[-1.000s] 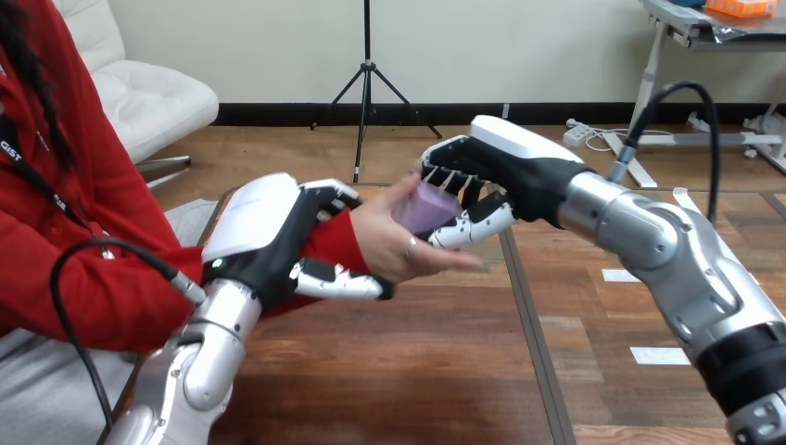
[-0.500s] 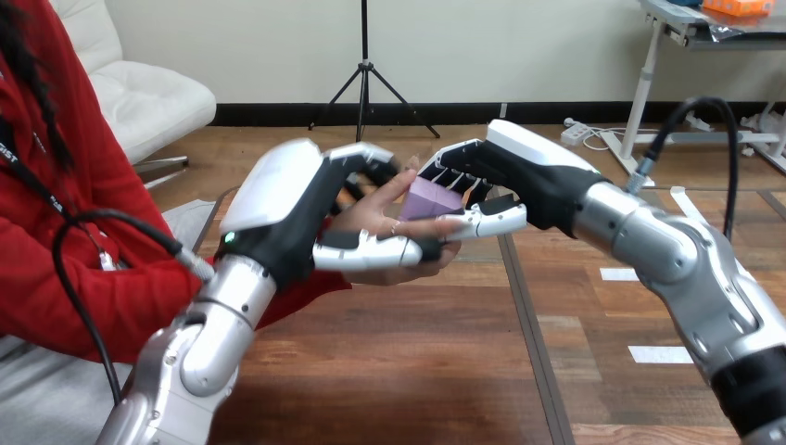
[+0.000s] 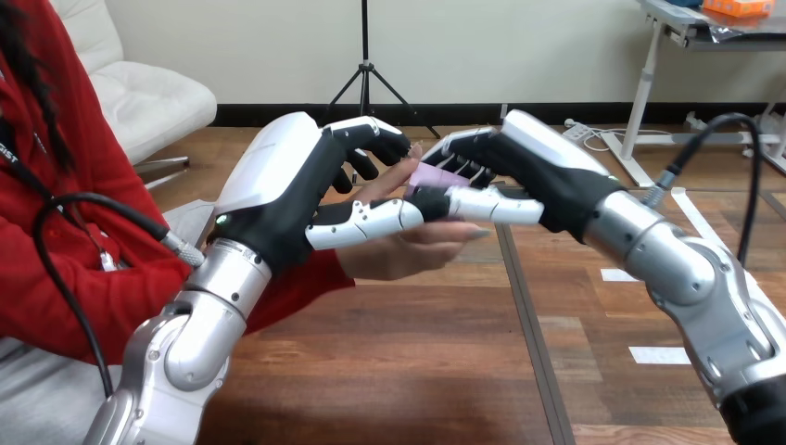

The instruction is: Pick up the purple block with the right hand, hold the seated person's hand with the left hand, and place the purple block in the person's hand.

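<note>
The person's hand (image 3: 408, 248) reaches in from the left, palm up, above the wooden table (image 3: 417, 371). My left hand (image 3: 292, 190) is half open round it: fingers curl over its far edge and the thumb (image 3: 371, 218) lies across the palm. The purple block (image 3: 430, 175) rests at the person's fingers, mostly hidden, with a pale purple strip visible. My right hand (image 3: 547, 176) comes from the right and is shut on the block, its fingers curled over the top and its thumb (image 3: 496, 206) stretched under it.
The person's red sleeve (image 3: 65, 269) fills the left side beside my left forearm (image 3: 199, 324). A dark seam (image 3: 533, 362) runs down the table right of centre. Bare tabletop lies below the joined hands.
My left hand has slid from the person's wrist up onto their hand and opened a little. Both my hands have risen, and my right hand has tilted over the block.
</note>
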Available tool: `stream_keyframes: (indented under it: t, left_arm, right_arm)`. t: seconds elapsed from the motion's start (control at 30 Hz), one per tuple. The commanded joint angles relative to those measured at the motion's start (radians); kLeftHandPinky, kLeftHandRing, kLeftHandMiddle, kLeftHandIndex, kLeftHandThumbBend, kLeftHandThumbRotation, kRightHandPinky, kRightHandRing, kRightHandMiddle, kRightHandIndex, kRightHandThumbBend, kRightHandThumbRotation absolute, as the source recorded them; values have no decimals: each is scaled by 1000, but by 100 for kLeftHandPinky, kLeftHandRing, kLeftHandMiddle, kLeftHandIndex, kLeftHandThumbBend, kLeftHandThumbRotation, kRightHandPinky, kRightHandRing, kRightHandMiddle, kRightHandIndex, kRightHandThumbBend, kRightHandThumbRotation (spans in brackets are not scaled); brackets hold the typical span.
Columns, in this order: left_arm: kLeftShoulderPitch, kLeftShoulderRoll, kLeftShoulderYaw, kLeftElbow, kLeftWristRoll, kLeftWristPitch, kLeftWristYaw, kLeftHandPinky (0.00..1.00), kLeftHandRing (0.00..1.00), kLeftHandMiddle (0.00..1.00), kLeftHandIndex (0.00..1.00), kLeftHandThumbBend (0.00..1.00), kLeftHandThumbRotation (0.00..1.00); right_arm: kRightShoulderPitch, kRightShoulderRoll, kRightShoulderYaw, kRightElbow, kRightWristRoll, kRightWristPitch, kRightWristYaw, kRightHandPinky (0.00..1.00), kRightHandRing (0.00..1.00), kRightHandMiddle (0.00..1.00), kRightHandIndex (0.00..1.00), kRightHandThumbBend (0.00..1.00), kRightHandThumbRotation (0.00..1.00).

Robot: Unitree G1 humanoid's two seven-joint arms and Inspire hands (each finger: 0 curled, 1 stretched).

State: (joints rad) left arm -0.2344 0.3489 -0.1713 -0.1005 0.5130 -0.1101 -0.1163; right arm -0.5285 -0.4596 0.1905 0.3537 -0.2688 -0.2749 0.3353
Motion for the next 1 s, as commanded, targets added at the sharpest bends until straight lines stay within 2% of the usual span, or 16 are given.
stream_keyframes:
  t: [0.0, 0.2, 0.47, 0.7, 0.97]
  left_arm:
    - [12, 11, 21, -41, -26, -15, -5, 53, 63, 68, 67, 79, 98]
    - [50, 18, 23, -51, -31, -27, -7, 54, 65, 69, 68, 78, 97]
    - [104, 19, 29, -53, -49, -47, -6, 58, 68, 71, 69, 76, 95]
    - [164, 25, 33, -42, -56, -84, 7, 61, 70, 73, 69, 74, 96]
    - [236, 27, 42, -31, -78, -129, 12, 60, 70, 74, 69, 73, 98]
  right_arm:
    - [15, 17, -63, -60, 42, -12, -45, 53, 60, 63, 67, 81, 100]
    - [60, 18, -85, -91, 63, 5, -61, 52, 60, 64, 68, 77, 100]
    - [127, 23, -118, -140, 103, 22, -72, 50, 61, 66, 69, 81, 100]
    - [209, 33, -156, -202, 166, 28, -71, 50, 62, 68, 71, 81, 100]
    - [322, 48, -195, -313, 205, 55, -87, 52, 65, 72, 74, 77, 100]
